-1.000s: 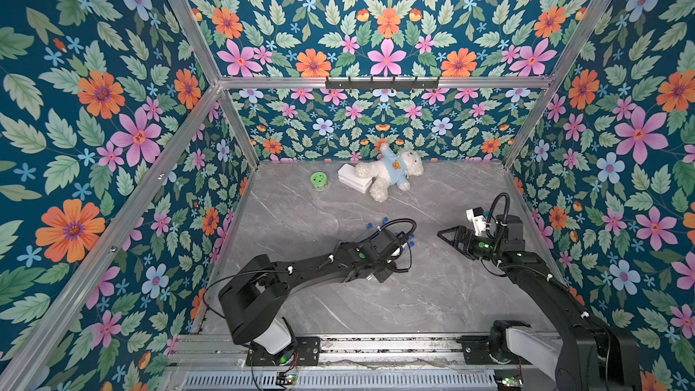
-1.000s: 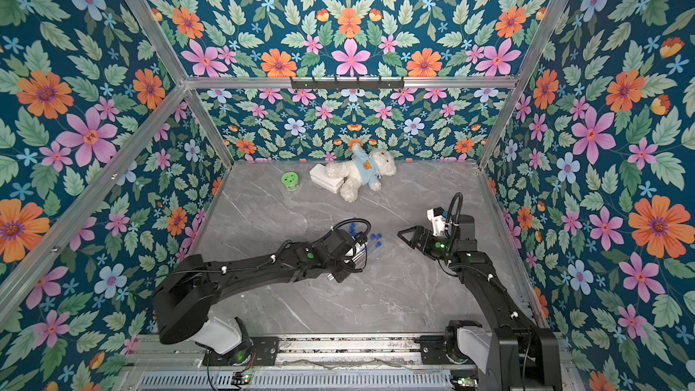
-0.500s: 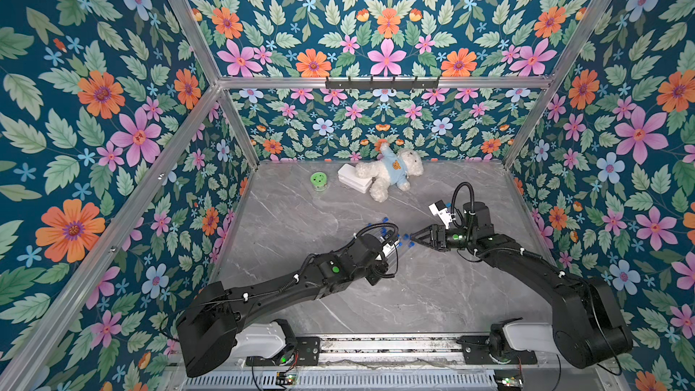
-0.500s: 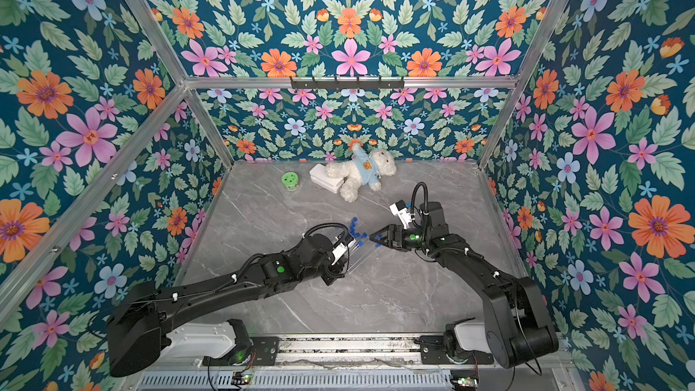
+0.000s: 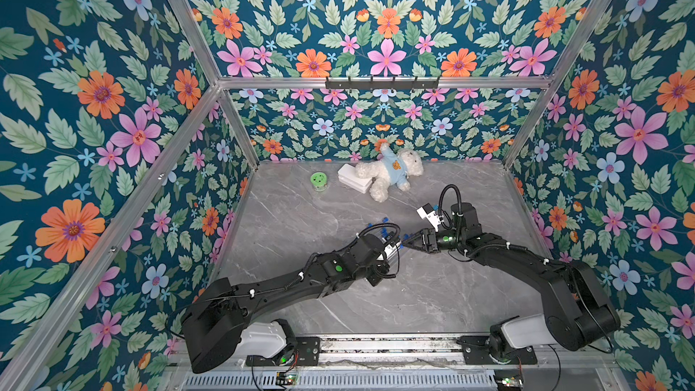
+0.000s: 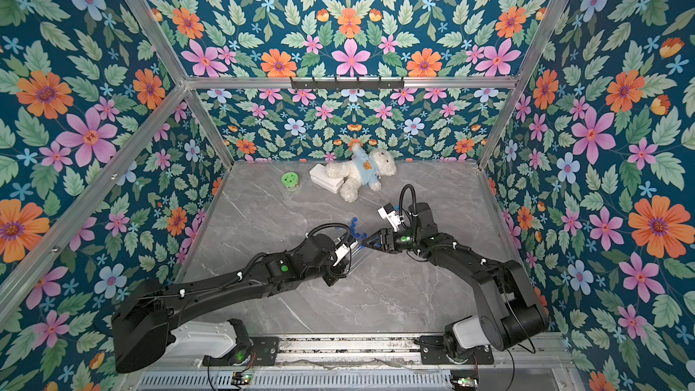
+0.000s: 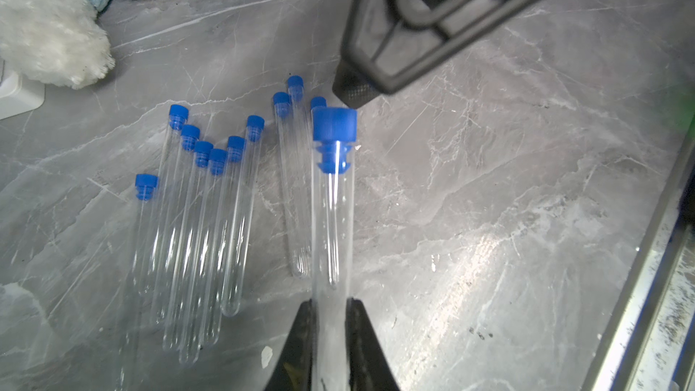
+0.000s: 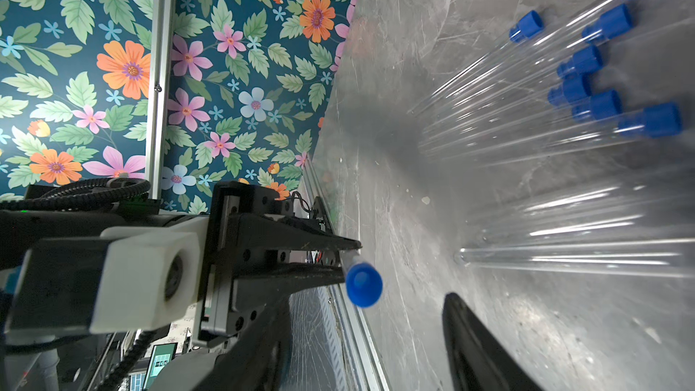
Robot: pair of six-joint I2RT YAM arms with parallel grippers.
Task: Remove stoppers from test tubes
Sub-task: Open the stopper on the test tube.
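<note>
Fingers [image 7: 301,344] of the left gripper [image 7: 330,302] are closed tight on a thin clear plastic test tube [image 7: 333,227]; the right gripper [image 8: 370,300] stands open around its bright blue ribbed stopper [image 7: 334,126].
The tube is above the grey marble table [image 5: 432,295] near its middle, long axis toward 2 o'clock, stopper facing the right gripper. Only the left wrist view shows the ribs seated in the tube mouth. Only the right wrist view shows the stopper end-on between two separated fingers [image 8: 474,340], neither clearly touching it. The other stoppered tubes [image 7: 210,220] lie together toward 10 o'clock, partly hidden from above by the left arm's black cable [image 5: 376,224]. At 12 o'clock are a white plush bear [image 5: 391,174], a flat white box [image 5: 351,182] and a round green lid [image 5: 319,180].
</note>
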